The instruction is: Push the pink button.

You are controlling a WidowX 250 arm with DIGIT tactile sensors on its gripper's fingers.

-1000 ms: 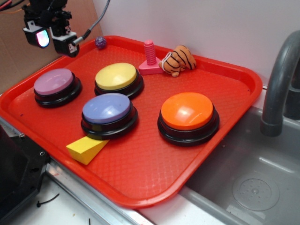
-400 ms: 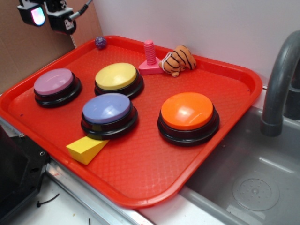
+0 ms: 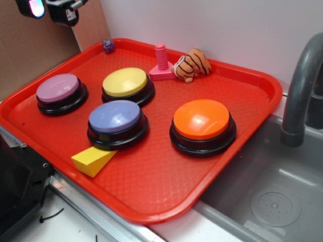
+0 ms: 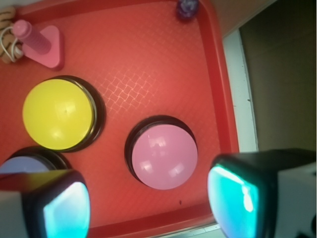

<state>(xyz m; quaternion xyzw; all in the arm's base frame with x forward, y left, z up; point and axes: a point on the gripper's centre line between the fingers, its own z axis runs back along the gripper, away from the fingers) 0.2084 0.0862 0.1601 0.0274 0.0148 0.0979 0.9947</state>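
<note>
Wrist view shows the gripper (image 4: 151,201) with jaws spread apart and empty, high above the pink button (image 4: 164,154), which sits beside the yellow button (image 4: 58,113) near the tray (image 4: 218,89) rim. It should descend straight, centred on the dome.

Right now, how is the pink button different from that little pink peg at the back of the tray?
The pink button is a wide, low dome in dull mauve-pink on a round black base; the pink peg is a thin, ridged, upright post in brighter pink on a flat triangular base. The button sits near the tray's left edge, beside the yellow button; the peg stands at the back, next to the striped toy. Both rest untouched on the red tray.
</note>
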